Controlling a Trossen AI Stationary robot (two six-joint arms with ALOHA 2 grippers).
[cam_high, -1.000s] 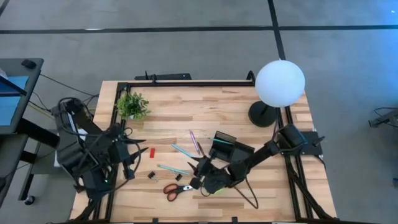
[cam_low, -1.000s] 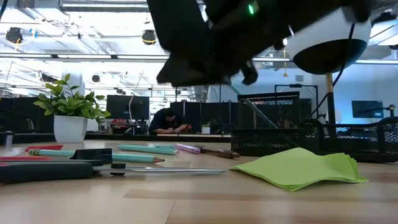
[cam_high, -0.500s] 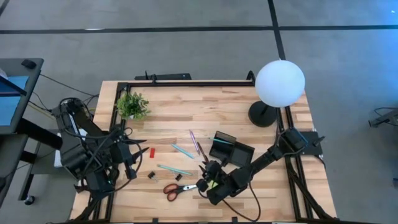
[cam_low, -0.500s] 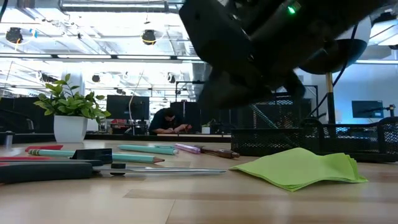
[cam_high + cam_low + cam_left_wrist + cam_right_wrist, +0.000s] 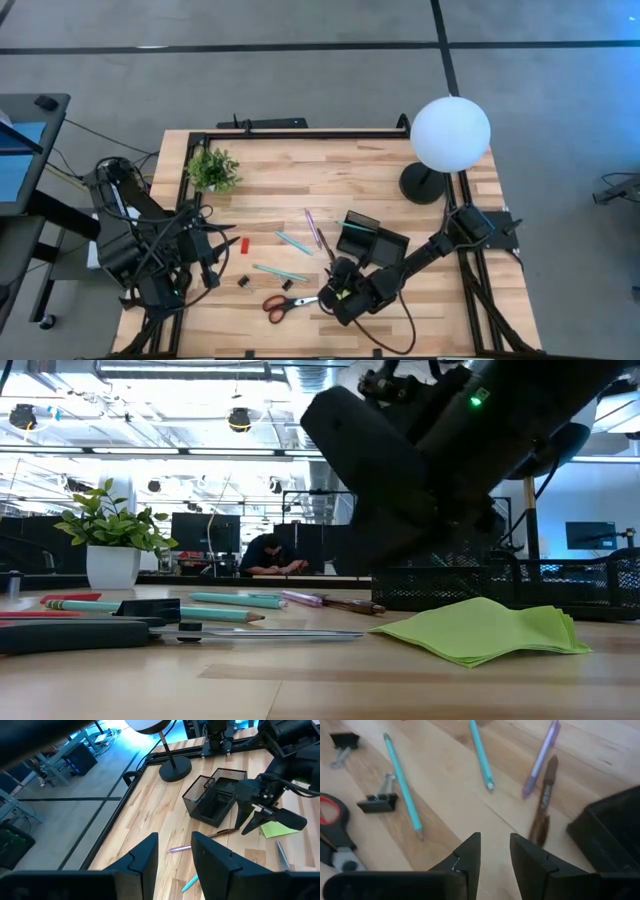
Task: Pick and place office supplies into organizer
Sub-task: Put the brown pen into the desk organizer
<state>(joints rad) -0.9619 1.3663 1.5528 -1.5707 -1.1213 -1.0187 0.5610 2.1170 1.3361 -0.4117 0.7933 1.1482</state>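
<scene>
My right gripper (image 5: 495, 851) hovers open and empty low over the table's near middle (image 5: 332, 270). It is just above the lime-green sticky-note pad (image 5: 480, 628) and beside the black organizer (image 5: 372, 238). Ahead of its fingers lie a dark pen (image 5: 542, 805), a purple pen (image 5: 540, 752) and two teal pens (image 5: 402, 780) (image 5: 480, 750). Two black clips (image 5: 377, 802) and the red-handled scissors (image 5: 285, 303) are there too. All lie flat on the wood. A red block (image 5: 240, 244) lies farther left. My left gripper (image 5: 174, 851) waits open, raised at the table's left (image 5: 207, 268).
A white globe lamp (image 5: 450, 133) on a black base stands at the far right, behind the organizer. A small potted plant (image 5: 213, 170) stands at the far left. Bare wood (image 5: 300, 190) lies between them. A person sits in the room beyond the table (image 5: 270, 555).
My right gripper has rolled about its wrist and tipped further down. It has sunk a little and shifted toward the table's right over the green pad. The things on the table have stayed where they were.
</scene>
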